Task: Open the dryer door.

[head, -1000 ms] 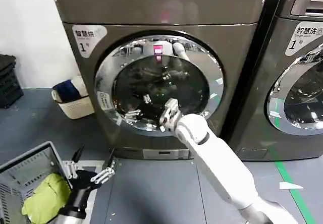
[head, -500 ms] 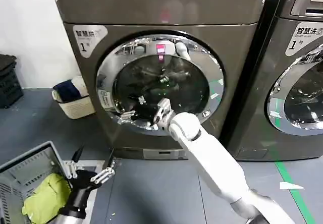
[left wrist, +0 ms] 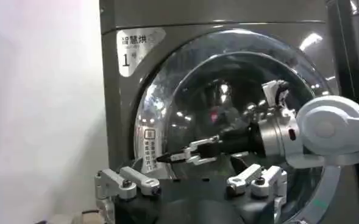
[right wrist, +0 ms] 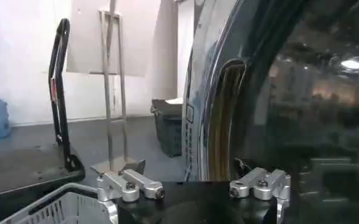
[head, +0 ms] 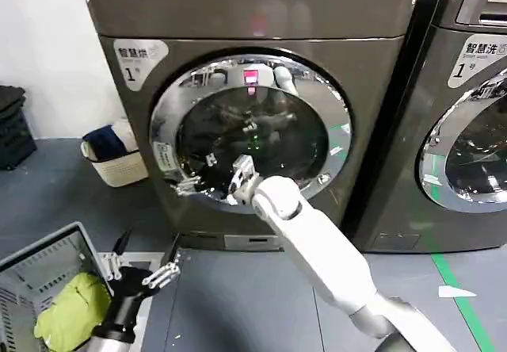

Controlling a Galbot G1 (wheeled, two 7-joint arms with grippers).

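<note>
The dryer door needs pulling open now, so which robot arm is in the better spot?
The right. Its hand is open at the lower left chrome rim of the dryer door, while the left hand hangs low near the floor, far from it.

The dryer door (head: 250, 134) is showing a shiny silver ring around dark glass. The machine (head: 380, 90) is looking grey-brown. A basket (head: 47, 265) is holding a yellow-green cloth (head: 71, 311). The arm (head: 317, 249) is looking white.

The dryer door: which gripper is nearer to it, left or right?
Right. The right gripper is at the dryer door, by its left rim. The left gripper hovers low over the floor, away from it.
</note>
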